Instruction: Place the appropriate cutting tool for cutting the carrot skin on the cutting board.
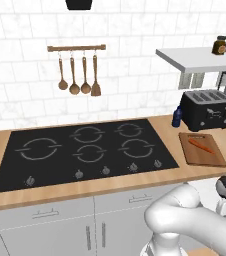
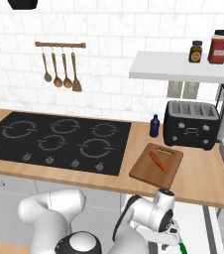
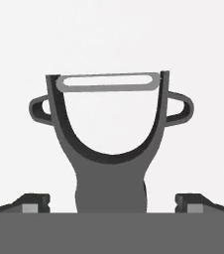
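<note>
- The pincer (image 3: 112, 203) stands wide, its two dark fingertips (image 3: 32, 202) well apart on either side of the peeler's handle and not touching it.
- The peeler (image 3: 109, 149) lies straight ahead of the pincer on a pale plain surface, forked head pointing away, with a pale blade bar across the fork and a small loop on each prong.
- From the base cameras the arm's hand hangs low, in front of the bench edge at the right, below the level of the wooden bench (image 2: 203, 183).
- The cutting board (image 1: 201, 150) sits on the bench to the right of the black cooktop (image 1: 85, 150), just in front of the toaster (image 1: 206, 109).
- The carrot (image 1: 201, 145) lies slanted on the board, well inside its edges.
- A small dark blue bottle (image 2: 154, 126) stands between the cooktop's far right corner and the toaster.
- Four wooden utensils (image 1: 77, 77) hang from a rail on the tiled wall behind the cooktop.
- A white shelf (image 2: 183, 67) above the toaster carries two jars (image 2: 219, 47), one small and dark, one taller and red.
</note>
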